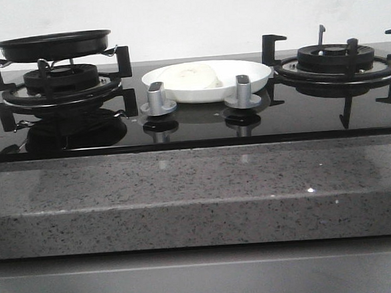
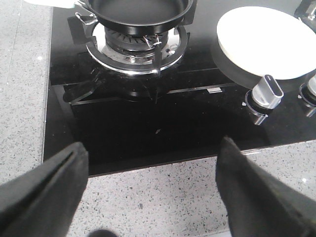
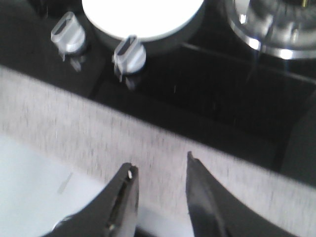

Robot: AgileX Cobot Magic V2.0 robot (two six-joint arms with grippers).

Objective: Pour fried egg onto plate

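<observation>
- The plate [image 1: 208,80] sits on the black glass hob between the two burners, just behind the two silver knobs [image 1: 158,99].
- A pale mound lies on the plate in the front view; I judge it to be the fried egg [image 1: 190,76], though no yolk is discernible.
- The black frying pan [image 1: 53,45] rests on the left burner's pan support [image 1: 60,81]. My left wrist view shows its interior bare.
- Judgement: the pour appears complete and little remains.
- My left gripper [image 2: 153,182] is spread wide, holding nothing, over the granite counter edge [image 2: 163,192].
- My right gripper [image 3: 159,190] is parted, likewise empty; that view is blurred.
- Neither wrist view resolves the egg, as the plate reads as plain white; only the front view shows the mound.
- Neither arm appears in the front view.
</observation>
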